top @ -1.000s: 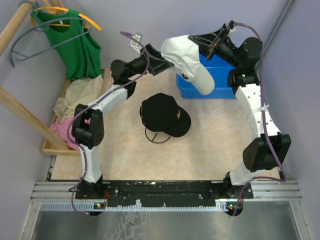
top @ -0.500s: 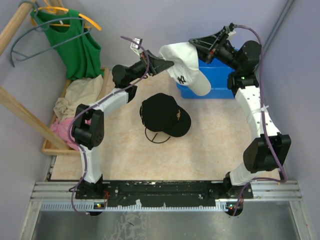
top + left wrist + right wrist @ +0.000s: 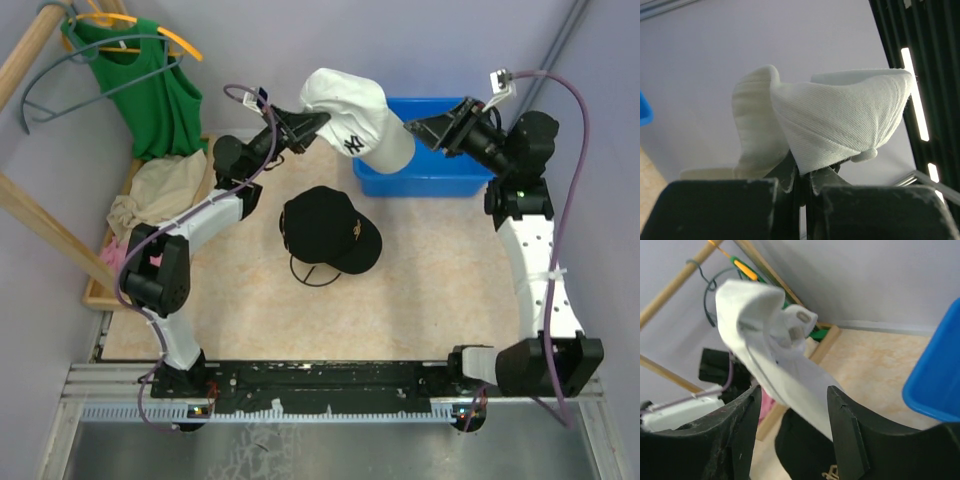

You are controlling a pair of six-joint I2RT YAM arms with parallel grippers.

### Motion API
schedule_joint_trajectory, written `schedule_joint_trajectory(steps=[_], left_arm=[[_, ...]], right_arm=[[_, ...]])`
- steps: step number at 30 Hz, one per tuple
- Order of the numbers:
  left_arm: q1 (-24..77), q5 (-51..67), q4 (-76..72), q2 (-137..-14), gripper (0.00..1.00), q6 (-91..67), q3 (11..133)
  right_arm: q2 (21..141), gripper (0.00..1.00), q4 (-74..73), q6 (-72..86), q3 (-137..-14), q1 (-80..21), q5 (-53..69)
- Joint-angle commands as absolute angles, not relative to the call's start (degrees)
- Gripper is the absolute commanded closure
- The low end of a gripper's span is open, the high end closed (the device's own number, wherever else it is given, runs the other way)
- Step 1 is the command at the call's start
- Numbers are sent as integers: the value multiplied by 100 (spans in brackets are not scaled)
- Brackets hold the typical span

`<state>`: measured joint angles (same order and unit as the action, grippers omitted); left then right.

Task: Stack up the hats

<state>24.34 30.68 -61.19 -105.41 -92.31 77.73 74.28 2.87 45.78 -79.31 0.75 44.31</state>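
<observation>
White cap (image 3: 347,108) in left pincer (image 3: 321,119)

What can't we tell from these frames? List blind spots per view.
- Top external: the blue bin interior is partly covered by the white hat and the right end effector.
- Top external: whatever sits under the black hat is hidden. Only a dark wire loop shows.
- Left wrist: white fabric pinched in the left end effector covers the middle of the view. No black hat.
- Right wrist: the black hat is cut off by the bottom edge and fingers.
</observation>
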Motion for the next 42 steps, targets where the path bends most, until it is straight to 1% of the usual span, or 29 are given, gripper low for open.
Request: schedule_joint_trajectory(steps=[1,4,7,9,12,15,19,24,35,42], left_arm=[[2411,2546,-5837,-10146,100,-10141,7916],[2410,2220,-5496,-9926,100,-10322,7897],[2414,2041,-5368,-9836,100,-10528,8024],[2432,2039,-5198,-9807,100,-10580,8179],[2466,1929,-5043,-9759,100,-10657,8308],[2495,1906,-4921,-9743,100,-10690,8433],[2559,1843,-4893,-9721,100,-10725,8489],[2616,1831,-4895,-9695,100,-10750,8492],[2731,1729,-4847,-9680,100,-10779,8622],[2782,1652,-4817,-9655,100,-10770,8655]], right_arm=[[6757,44,393,2984,-7158,35,4369],[6387,43,1388,3353,-6542,35,4447],[6053,41,1617,3200,-6231,40,4133],[6010,39,1673,3083,-6160,36,4137],[5981,37,2496,3450,-5758,35,4246],[6028,36,3612,4008,-5364,42,4329],[6332,29,5067,4824,-5104,36,4431],[6947,29,6736,5823,-5148,27,4512],[7753,28,7929,6731,-5258,-59,4513],[8229,28,8283,6967,-5595,-344,4417]])
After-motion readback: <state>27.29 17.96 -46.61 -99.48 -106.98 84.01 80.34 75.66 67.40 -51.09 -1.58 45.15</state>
